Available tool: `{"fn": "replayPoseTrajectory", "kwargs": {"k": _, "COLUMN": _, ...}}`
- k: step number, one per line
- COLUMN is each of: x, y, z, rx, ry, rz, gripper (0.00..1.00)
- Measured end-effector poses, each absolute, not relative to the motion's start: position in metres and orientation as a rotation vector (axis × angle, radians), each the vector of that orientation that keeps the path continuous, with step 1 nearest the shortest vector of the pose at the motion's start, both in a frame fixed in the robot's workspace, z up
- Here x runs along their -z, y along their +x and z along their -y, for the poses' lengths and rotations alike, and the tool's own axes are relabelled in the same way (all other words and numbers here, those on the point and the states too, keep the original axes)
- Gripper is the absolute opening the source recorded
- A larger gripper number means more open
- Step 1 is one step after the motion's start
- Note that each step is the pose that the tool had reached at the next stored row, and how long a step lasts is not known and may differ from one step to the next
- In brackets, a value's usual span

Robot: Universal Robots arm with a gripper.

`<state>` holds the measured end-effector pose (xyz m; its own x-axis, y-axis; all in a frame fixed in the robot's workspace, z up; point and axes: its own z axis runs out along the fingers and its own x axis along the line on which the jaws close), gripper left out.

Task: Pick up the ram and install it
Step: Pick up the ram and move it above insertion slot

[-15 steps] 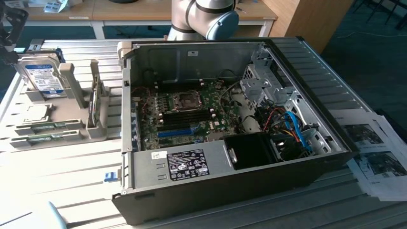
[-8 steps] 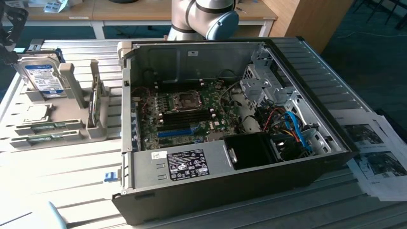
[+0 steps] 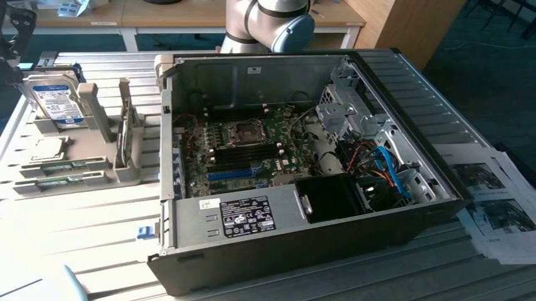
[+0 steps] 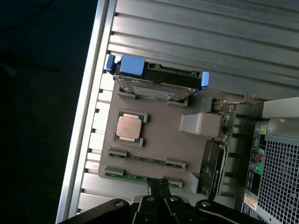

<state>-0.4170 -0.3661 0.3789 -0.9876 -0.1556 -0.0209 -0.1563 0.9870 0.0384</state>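
Two rams, thin green sticks, lie side by side in the slots of a grey holder (image 3: 100, 179) at the exterior view's left: one ram (image 3: 64, 166) and one closer to the holder's front edge (image 3: 53, 184). From the wrist they appear as one stick (image 4: 145, 159) and another (image 4: 122, 174). My gripper (image 4: 159, 184) is shut with nothing in it, its tips over the second stick. In the exterior view the gripper (image 3: 12, 56) hangs dark at the far left, well above the holder. The open computer case (image 3: 277, 69) lies on its side with the motherboard (image 3: 243, 150) exposed.
The holder also carries a hard drive with a blue-white label (image 3: 56, 100), a square silver processor (image 3: 46, 149) and an upright card (image 3: 124, 141). Printed papers (image 3: 494, 207) lie at the exterior view's right. A small blue part (image 3: 145, 232) sits by the case's corner.
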Motion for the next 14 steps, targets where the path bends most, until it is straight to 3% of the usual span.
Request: {"fn": "replayPoseTrajectory", "kwargs": {"k": 14, "x": -0.3787, "y": -0.4170, "z": 0.3661, "rx": -0.064, "ry": -0.486, "rz": -3.088, "gripper": 0.10}}
